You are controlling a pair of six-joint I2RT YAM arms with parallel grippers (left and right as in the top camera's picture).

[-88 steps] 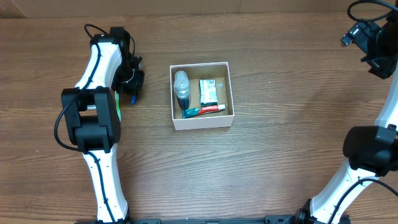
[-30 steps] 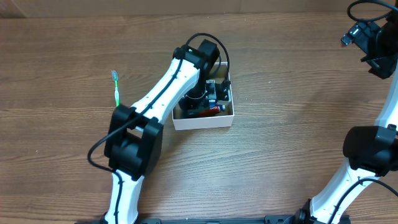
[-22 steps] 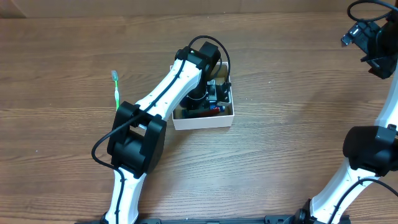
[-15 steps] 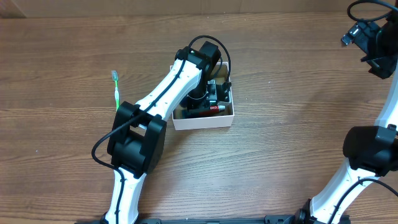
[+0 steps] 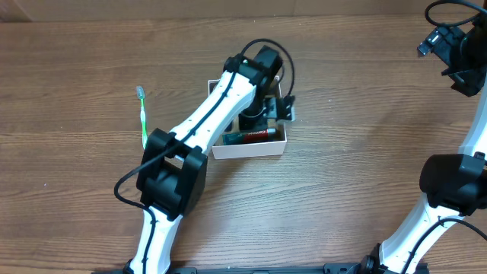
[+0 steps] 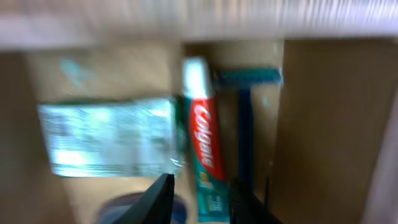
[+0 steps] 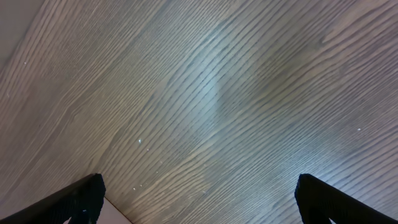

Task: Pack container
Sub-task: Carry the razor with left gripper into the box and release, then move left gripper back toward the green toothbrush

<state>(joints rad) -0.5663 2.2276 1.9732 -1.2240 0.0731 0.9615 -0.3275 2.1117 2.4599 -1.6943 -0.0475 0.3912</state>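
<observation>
**A:** Where is the container?

**B:** The container (image 5: 251, 149) sits around the middle of the tabletop (image 5: 350, 198), slightly toward the far side. The left arm reaches over it from the near left.

**A:** What's inside?

**B:** A toothpaste tube (image 6: 205, 143) lies flat, with a blue razor (image 6: 244, 124) just beside it. A green-and-white packet (image 6: 112, 137) lies on the tube's other side, and a blue-capped bottle (image 6: 115, 208) shows at the edge of the wrist view. I'd say they lie side by side so the shallow box can take them all.

**A:** And the left arm's grasp?

**B:** The left fingers (image 6: 158, 199) are parted and hold nothing, hanging above the tube. The wrist view is blurred, but the razor plainly rests in the box, not in the grasp.

**A:** The other arm?

**B:** The right fingers (image 7: 81, 199) are spread wide and empty over bare wood at the far right. It looks parked there to keep clear.

**A:** Is anything left outside?

**B:** A green toothbrush (image 5: 142, 114) lies on the tabletop, well to the left of the container. It's probably the next thing to pack.
</observation>
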